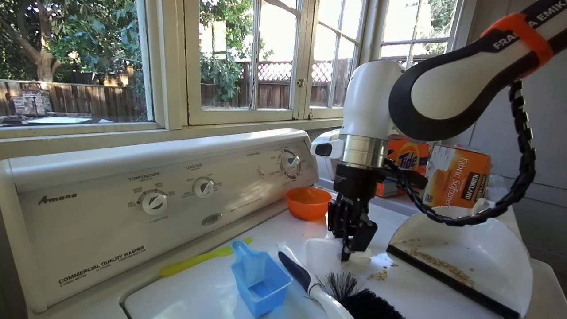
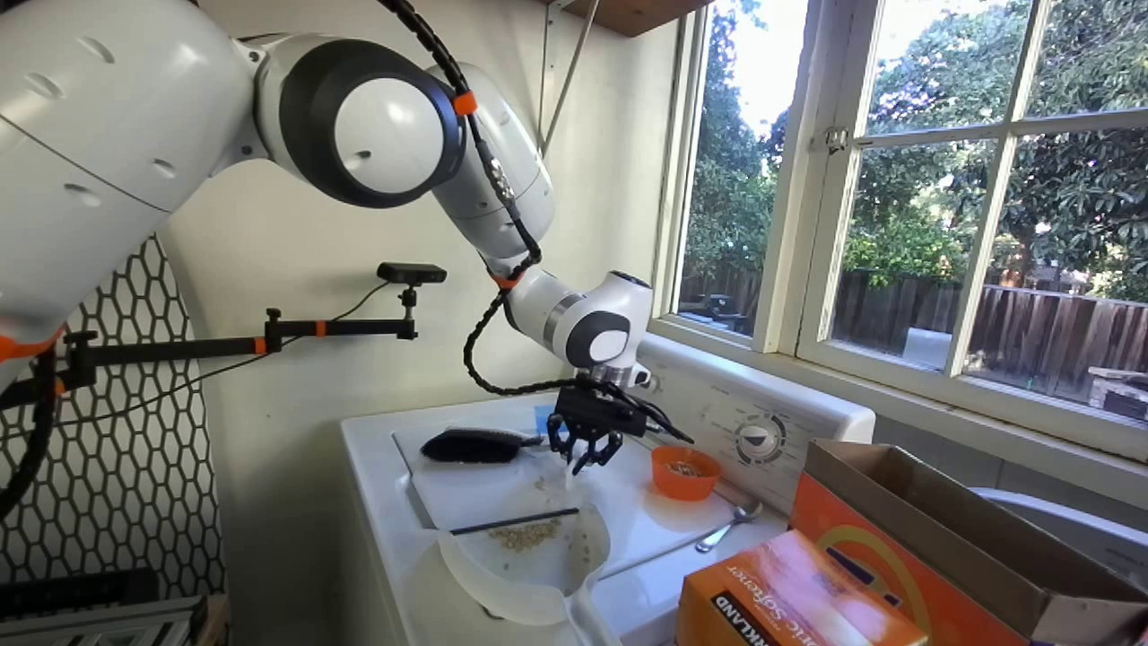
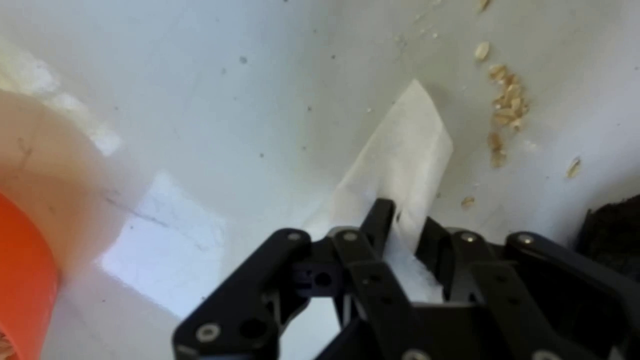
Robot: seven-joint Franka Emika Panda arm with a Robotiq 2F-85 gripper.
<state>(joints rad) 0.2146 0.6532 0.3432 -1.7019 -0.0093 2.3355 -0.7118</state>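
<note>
- Black gripper (image 3: 407,232), one: is pinching a white sheet (image 3: 400,155), paper or thin cloth, between its fingertips, a pointed corner sticking out beyond them.
- Sheet, whereabouts: is hanging low over the washer lid (image 1: 190,292); whether its edge is touching, cannot tell.
- Oat-like flakes (image 1: 378,276), loose: are lying on the lid, just right of the gripper in an exterior view.
- Brush (image 1: 370,305), black-bristled: is lying on the near side of the gripper, handle pointing far left.
- Dustpan (image 1: 496,248), white: is resting on the right, more flakes scattered inside.
- Orange bowl (image 1: 308,208): is standing to the far left of the gripper.
- Blue scoop (image 1: 271,302): is sitting near left, just beside the brush handle.
- Step in hand, as judged: appears to be wiping up, the loose flakes not yet gathered.
- Next move, as judged: seems to be calling for pressing the sheet flat and drawing the flakes right toward the dustpan, without losing the pinch or nudging the brush.
</note>
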